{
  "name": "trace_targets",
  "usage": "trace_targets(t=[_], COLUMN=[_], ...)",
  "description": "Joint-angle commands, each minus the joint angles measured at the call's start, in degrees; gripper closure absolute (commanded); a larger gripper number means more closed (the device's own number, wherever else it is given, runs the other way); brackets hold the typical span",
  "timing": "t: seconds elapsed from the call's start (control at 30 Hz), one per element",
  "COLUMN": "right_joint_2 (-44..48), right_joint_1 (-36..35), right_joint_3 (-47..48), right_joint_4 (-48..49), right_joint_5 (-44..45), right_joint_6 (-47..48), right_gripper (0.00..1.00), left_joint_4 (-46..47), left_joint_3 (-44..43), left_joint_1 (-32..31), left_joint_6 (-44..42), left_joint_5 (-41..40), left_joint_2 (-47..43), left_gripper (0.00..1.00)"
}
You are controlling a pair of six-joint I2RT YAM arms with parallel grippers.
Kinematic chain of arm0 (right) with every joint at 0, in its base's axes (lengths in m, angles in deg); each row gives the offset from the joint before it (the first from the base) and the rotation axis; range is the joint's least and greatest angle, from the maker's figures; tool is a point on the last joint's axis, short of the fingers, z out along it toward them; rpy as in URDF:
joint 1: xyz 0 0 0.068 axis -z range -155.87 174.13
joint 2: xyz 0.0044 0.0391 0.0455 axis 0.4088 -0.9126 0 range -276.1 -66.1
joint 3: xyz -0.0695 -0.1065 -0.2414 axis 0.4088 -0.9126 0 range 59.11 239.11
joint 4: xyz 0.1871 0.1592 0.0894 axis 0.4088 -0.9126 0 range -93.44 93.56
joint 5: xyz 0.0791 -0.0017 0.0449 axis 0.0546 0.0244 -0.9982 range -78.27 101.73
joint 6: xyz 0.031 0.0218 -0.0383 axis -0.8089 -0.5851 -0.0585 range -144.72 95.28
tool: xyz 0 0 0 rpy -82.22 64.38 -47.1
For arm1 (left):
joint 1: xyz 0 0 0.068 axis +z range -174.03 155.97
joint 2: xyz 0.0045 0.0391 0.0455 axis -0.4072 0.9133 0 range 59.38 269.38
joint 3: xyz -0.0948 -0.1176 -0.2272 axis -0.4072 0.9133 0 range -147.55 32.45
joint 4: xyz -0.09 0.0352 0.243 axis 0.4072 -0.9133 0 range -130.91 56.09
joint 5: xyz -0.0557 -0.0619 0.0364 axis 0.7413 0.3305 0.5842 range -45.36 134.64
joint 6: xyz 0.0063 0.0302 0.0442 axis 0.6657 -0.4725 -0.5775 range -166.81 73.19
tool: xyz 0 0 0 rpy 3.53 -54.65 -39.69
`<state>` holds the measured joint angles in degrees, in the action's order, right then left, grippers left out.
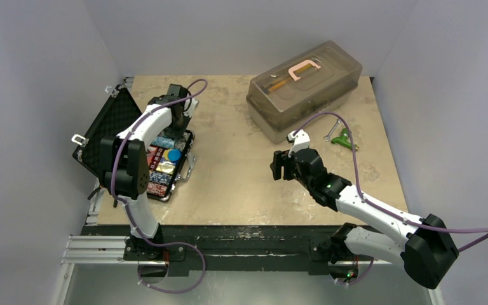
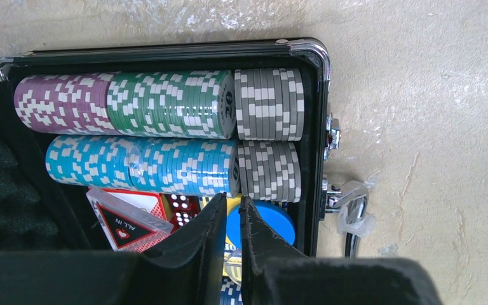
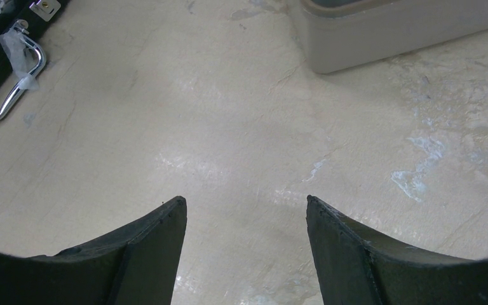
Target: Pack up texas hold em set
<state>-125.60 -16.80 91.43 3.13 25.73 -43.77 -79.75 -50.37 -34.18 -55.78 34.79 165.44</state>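
Left end effector (image 2: 230,202): fingers nearly pressed together, thin slit, nothing seen pinched. It hangs over the open briefcase (image 2: 314,95), just above the blue disc (image 2: 272,222), with the ALL IN card deck (image 2: 126,227) beside it and the chip rows (image 2: 165,105) beyond. Briefcase sits at the left of the counter (image 1: 241,171), lid up. Right end effector (image 3: 246,206): spread, holding nothing, above mid-counter.
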Motion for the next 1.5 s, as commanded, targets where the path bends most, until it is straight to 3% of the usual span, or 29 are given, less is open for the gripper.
trace_targets(t=[0.0,0.3,0.77,0.97,1.07,1.27,1.4,1.43,1.47], right_joint_2=[0.65,0.62,0.98,1.21,1.43,1.76,1.35,1.38,1.47], right_joint_1=[-0.13,-0.16,-0.18,-0.18,-0.18,-0.18,-0.21,-0.17,-0.18], right_joint_3=[0.48,0.49,0.22,-0.22,0.22,0.91,0.33,0.07,-0.19], right_joint_4=[1.06,1.13,1.16,1.34,0.91,1.27,2.13,2.37,2.59], right_joint_5=[0.29,0.15,-0.07,-0.12,-0.40,-2.89,-5.14,-5.59,-6.00], right_joint_6=[-0.47,-0.49,-0.55,-0.65,-0.65,-0.36,-0.73,-0.90,-0.99], right_gripper=[0.33,0.33,0.32,0.32,0.32,0.32,0.32,0.32,0.32], left_joint_4=[0.68,0.66,0.91,-0.14,-0.22,2.13,0.52,0.69,1.13], left_joint_3=[-1.48,-2.08,-2.12,-2.78,-2.17,0.09,-3.62,-4.29,-5.00], left_joint_1=[0.31,0.31,0.31,0.31,0.35,0.56,5.49,7.47,9.31], left_joint_6=[0.49,0.28,-0.70,0.46,2.74,10.44,16.60,17.25,17.30], left_joint_5=[0.26,0.22,-1.96,-2.22,-3.21,-9.71,-14.33,-14.36,-14.48], left_joint_2=[-1.49,0.64,3.93,0.17,-4.97,-15.32,-21.35,-22.81,-24.00], left_gripper=[0.89,0.95,0.96,0.93,0.85,0.53,0.40,0.33,0.19])
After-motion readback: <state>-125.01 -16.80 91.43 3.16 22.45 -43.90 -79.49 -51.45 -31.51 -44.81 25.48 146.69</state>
